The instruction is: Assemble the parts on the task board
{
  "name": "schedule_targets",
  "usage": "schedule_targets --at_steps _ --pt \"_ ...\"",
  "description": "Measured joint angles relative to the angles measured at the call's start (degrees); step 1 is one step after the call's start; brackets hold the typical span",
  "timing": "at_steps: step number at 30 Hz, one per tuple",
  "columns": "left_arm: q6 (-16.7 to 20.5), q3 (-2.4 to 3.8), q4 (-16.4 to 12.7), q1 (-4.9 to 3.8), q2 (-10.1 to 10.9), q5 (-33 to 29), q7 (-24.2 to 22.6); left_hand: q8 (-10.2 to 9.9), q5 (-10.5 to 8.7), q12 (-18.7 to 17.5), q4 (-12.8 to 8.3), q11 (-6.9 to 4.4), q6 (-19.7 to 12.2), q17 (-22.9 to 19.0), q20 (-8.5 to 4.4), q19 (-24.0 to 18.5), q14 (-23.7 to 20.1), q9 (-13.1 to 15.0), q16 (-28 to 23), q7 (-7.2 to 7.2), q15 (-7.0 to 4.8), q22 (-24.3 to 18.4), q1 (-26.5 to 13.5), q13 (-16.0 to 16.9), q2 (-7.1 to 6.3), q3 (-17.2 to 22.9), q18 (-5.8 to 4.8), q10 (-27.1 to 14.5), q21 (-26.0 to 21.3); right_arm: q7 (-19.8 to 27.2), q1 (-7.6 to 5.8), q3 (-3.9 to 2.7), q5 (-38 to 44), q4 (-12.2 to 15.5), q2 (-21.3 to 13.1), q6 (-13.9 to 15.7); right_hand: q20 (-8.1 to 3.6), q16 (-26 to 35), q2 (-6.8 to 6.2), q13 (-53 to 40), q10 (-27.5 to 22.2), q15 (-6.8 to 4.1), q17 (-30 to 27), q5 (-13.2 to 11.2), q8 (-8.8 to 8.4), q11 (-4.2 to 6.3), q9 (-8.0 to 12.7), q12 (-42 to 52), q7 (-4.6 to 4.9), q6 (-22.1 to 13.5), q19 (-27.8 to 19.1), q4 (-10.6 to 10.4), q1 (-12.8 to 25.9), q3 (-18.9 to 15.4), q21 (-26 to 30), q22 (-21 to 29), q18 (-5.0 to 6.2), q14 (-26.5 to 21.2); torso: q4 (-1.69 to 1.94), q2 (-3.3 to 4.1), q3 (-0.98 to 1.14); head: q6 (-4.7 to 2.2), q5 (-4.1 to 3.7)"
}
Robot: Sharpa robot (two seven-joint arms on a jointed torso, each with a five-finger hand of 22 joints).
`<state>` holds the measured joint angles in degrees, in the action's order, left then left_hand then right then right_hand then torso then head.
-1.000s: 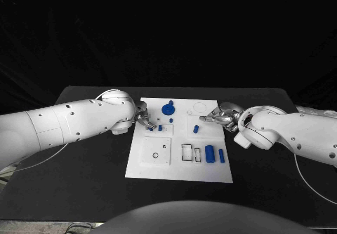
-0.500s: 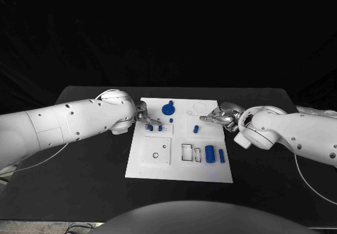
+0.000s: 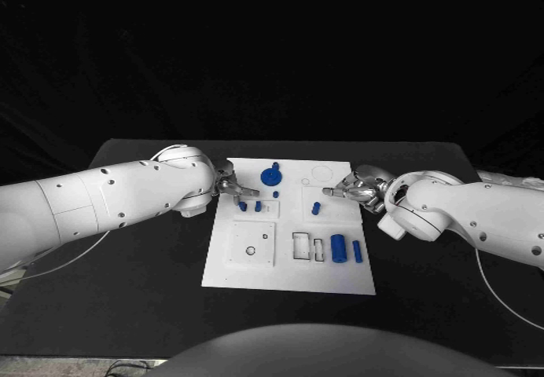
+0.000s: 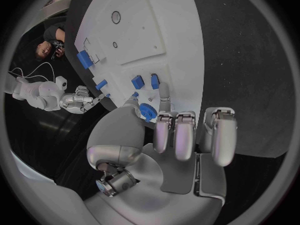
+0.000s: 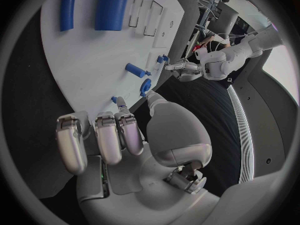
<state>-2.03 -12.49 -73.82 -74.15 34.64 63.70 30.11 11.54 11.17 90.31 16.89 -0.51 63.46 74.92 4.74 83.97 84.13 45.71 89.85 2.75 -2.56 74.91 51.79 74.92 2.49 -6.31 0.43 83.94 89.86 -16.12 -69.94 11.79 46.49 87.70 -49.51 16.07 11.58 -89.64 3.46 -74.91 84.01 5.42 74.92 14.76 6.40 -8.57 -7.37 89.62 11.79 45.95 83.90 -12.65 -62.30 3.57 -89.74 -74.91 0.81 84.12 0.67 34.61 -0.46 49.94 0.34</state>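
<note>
I see the task board point(image 3: 290, 263) lying mid-desk point(image 3: 136, 298). My left robot hand point(image 3: 230, 188) sits at its left edge, fingers loosely apart and empty, just beside two small blue parts point(image 3: 249, 206). My right robot hand point(image 3: 354, 189) hovers at the right edge, also empty, near another blue part point(image 3: 316, 208).

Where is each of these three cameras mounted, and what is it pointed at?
Head view: on the robot's head, looking down at the task board; both arms enter, left hand, right hand.
Left wrist view: behind the left hand, facing the board's far end; its palm shows.
Right wrist view: behind the right hand, facing the board; its fingers show.
Shared: all three show the blue gear.
</note>
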Motion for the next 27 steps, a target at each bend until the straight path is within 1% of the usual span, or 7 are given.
schedule_targets --at_steps 8,9,15,18,23,25,27 --pt "0.8 0.00 -0.1 0.00 0.0 -1.2 -0.2 0.0 0.00 0.0 -0.2 0.00 0.0 0.0 0.00 0.0 0.0 0.0 0.0 0.00 0.00 0.0 0.4 0.0 0.45 -0.2 -0.01 0.0 0.0 0.0 0.03 0.00 0.0 0.0 0.0 0.0 0.00 0.0 0.00 0.0 0.0 0.00 0.0 0.0 0.00 0.00 0.0 0.0 0.00 0.0 0.0 0.0 0.0 0.0 0.0 0.0 0.00 0.0 0.02 0.01 -0.01 -0.02 -0.07" --pt "0.8 0.00 -0.1 0.00 0.1 -1.3 -0.2 0.0 0.00 0.0 -0.2 0.00 0.0 0.0 0.00 0.0 0.0 0.0 0.0 0.00 0.00 0.0 0.7 0.0 0.68 -0.2 -0.01 0.0 0.0 0.0 0.03 0.00 0.0 0.0 0.0 0.0 0.00 0.0 0.00 0.0 0.0 0.00 0.0 0.0 0.00 0.00 0.0 0.0 0.00 0.0 0.0 0.0 0.0 0.0 0.0 0.0 0.00 0.0 0.02 0.01 -0.01 -0.02 -0.07" --pt "1.0 0.00 -0.1 0.00 0.1 -1.8 -0.2 0.0 0.00 0.0 -0.2 0.00 0.0 0.0 0.00 0.0 0.0 0.0 0.0 0.00 0.00 0.0 0.7 0.0 0.68 -0.2 -0.01 0.0 0.0 0.0 0.04 0.00 0.0 0.0 0.0 0.0 0.00 0.0 0.00 0.0 0.0 0.00 0.0 0.0 0.00 0.00 0.0 0.0 0.00 0.0 0.0 0.0 0.0 0.0 0.0 0.0 0.00 0.0 0.01 0.02 -0.01 -0.01 -0.09" --pt "1.0 0.00 -0.1 0.00 0.0 -1.9 -0.3 0.2 0.00 0.0 -0.2 0.00 0.0 0.0 0.00 0.0 0.0 0.0 0.0 0.00 0.00 0.0 1.1 0.0 1.04 -0.2 0.00 0.0 0.0 0.0 0.05 0.00 0.0 0.0 0.0 0.0 0.00 0.0 0.00 0.0 0.0 0.00 0.0 0.0 0.00 0.00 0.0 0.0 0.00 0.0 0.0 0.0 0.0 0.0 0.0 0.0 0.00 0.0 -0.01 0.02 0.02 -0.01 -0.09" --pt "1.3 0.00 -0.3 0.00 0.1 -1.8 -0.3 0.2 0.00 0.0 -0.2 0.00 0.0 0.0 0.00 0.0 0.0 0.0 0.0 -0.01 0.00 0.0 1.7 0.0 0.73 -0.2 0.00 0.0 0.0 0.0 0.05 0.00 0.0 0.0 0.0 -0.1 0.00 0.0 0.00 0.0 0.0 0.00 0.0 0.0 0.00 0.00 0.0 0.0 0.00 0.0 0.0 0.0 0.0 0.0 0.0 0.0 0.00 0.0 -0.01 0.02 0.02 -0.09 -0.07" --pt "2.1 0.00 -0.6 0.00 0.4 -1.5 -0.3 0.2 0.00 0.0 -0.3 0.00 0.0 0.0 0.00 0.0 0.0 0.1 0.0 0.00 0.00 0.0 3.1 0.0 0.70 -0.3 0.00 0.0 0.0 0.0 0.05 0.00 0.0 0.0 0.0 -0.1 0.00 0.0 0.00 0.0 0.0 0.00 0.0 0.0 0.00 0.00 0.0 0.0 0.00 0.0 0.0 0.0 0.0 0.0 0.0 0.0 0.00 0.0 -0.01 0.02 0.02 -0.22 -0.03" --pt "4.1 0.00 -0.9 0.01 0.8 -1.2 -1.0 0.2 0.00 0.0 -0.3 0.00 0.0 0.0 0.00 0.0 0.0 0.1 0.0 -0.01 0.00 0.0 5.4 0.0 0.41 -0.3 0.00 0.0 0.0 0.0 0.05 0.00 0.0 0.0 0.0 0.0 0.00 0.0 0.00 0.0 0.0 0.00 0.0 0.0 0.00 0.00 -0.1 0.0 0.00 0.0 0.0 0.0 0.0 0.0 0.0 0.0 0.00 0.0 -0.02 0.02 0.02 -0.36 -0.02"
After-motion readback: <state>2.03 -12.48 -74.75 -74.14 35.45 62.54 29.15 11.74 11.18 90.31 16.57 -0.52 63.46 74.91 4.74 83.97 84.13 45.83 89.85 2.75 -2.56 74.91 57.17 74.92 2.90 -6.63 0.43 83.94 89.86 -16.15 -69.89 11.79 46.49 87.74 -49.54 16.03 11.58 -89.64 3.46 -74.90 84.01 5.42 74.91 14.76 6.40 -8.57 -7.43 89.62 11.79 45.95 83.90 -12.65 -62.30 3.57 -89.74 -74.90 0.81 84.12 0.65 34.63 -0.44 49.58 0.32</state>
